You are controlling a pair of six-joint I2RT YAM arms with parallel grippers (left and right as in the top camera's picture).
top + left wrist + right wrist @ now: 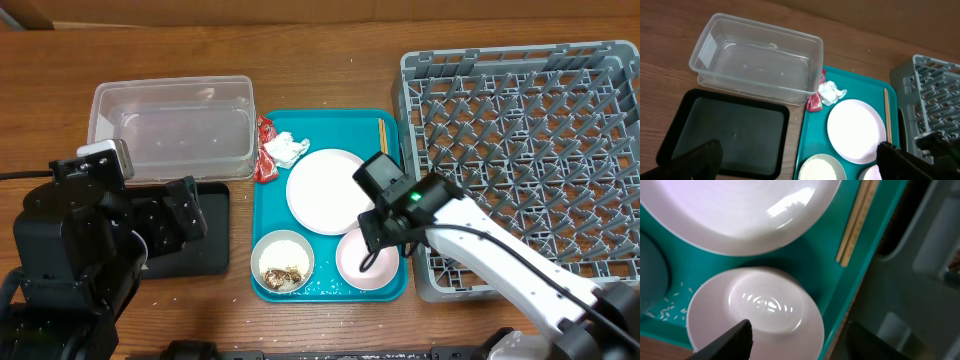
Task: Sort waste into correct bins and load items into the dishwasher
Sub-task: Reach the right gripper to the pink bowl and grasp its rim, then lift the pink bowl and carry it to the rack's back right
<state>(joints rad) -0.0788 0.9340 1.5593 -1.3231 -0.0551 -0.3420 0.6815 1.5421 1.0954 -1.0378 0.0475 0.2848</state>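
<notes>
My right claw [799, 327] hung spread over the pink-lined bowl [765, 305] in the teal tray [810, 265]; I reckoned one finger belonged inside its rim.

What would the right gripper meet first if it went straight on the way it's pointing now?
Most likely the small pink-lined bowl on the teal tray: the right gripper points down with open jaws straddling its rim. The height above it is unclear.

We look down past our left gripper [799, 146], fingers [697, 160] wide apart | black tray [730, 130] beside clear tub [757, 62] | white plate [856, 130], napkin [832, 92], red wrapper [815, 101], chopsticks [887, 115] on teal tray [860, 86] | dish rack [935, 95] at its right edge
</notes>
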